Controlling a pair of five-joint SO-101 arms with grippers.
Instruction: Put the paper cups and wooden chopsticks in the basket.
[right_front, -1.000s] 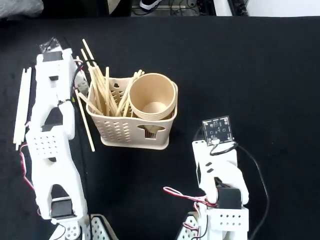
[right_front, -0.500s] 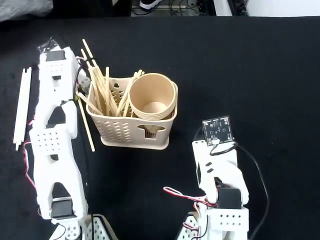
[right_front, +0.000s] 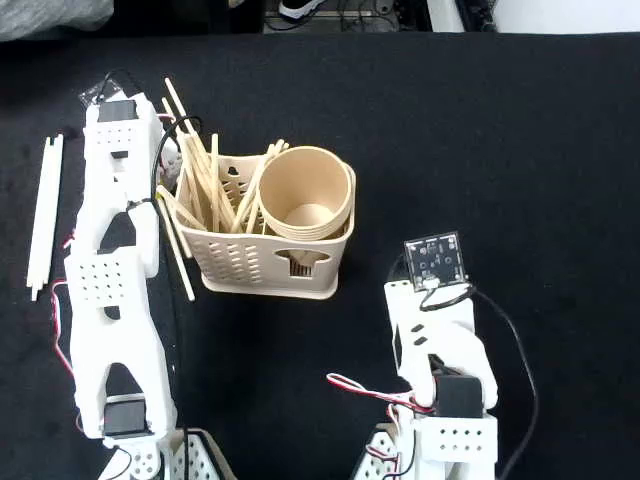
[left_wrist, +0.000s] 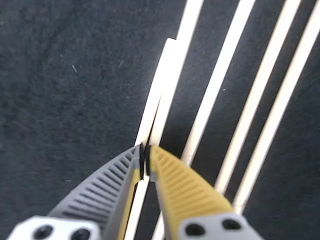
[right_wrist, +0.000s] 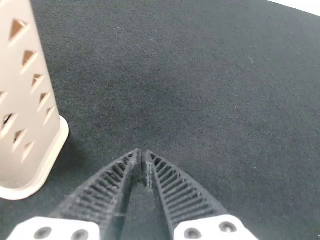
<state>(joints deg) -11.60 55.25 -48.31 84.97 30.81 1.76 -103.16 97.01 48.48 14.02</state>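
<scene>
Over to the left gripper (left_wrist: 145, 159) first: clamped right down, grey and yellow jaws nipped together on one wooden chopstick (left_wrist: 161, 95). Running out ahead of the fingertips and back underneath between the jaws, over the black table (left_wrist: 65, 75). Just beside the held stick, on the yellow jaw's side, more chopsticks (left_wrist: 222, 85) in parallel lines, apart from the grip.

Up to the high view, and what looks to be that same chopstick (right_front: 180, 255): slanted along the outer wall of the basket (right_front: 265, 272), tucked between basket and left arm. Right by the left gripper, the basket itself. In the compartment nearer that gripper, a leaning bundle (right_front: 205, 180) of sticks fanning up over the rim. In the compartment farther from it, the stacked paper cups (right_front: 305, 195), upright, mouth open to the camera. On the far side of the left arm from the basket, well apart from the grip, a loose pair (right_front: 44, 215) lying side by side on the table.

Now the right gripper (right_wrist: 142, 159): fully closed, black jaws tip to tip, nothing between them. Low over the table, with the basket (right_wrist: 27, 100) off to one side of the jaws, near but not touching.
</scene>
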